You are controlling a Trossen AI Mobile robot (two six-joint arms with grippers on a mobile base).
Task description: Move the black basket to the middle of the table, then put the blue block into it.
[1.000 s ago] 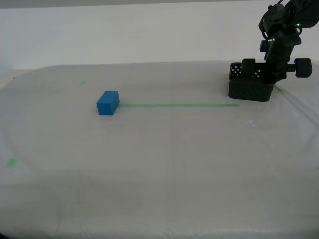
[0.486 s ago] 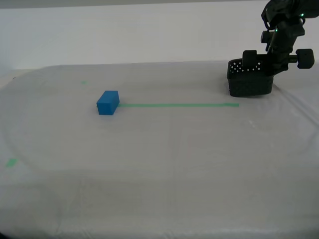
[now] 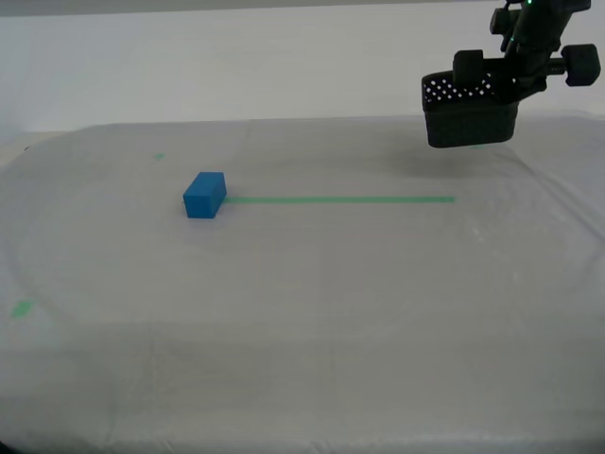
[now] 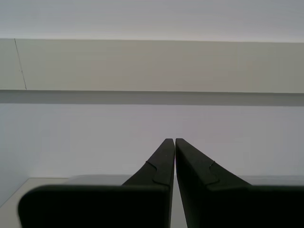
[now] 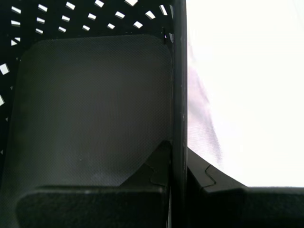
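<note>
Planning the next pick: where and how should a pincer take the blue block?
Come from above and close across the narrower pair of side faces. The block lies flat on the table, faces plain, at the end of the green tape line, nothing crowding it.

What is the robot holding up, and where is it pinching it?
My first gripper holds the black basket off the table, pinching one side wall at the rim. My second gripper is shut and holds nothing.

So the basket (image 3: 470,113) hangs above the table (image 3: 302,312), off its surface, at the exterior view's far right. The block (image 3: 204,195) sits on the table well to its left, touching the tape line's (image 3: 340,199) left end.
</note>
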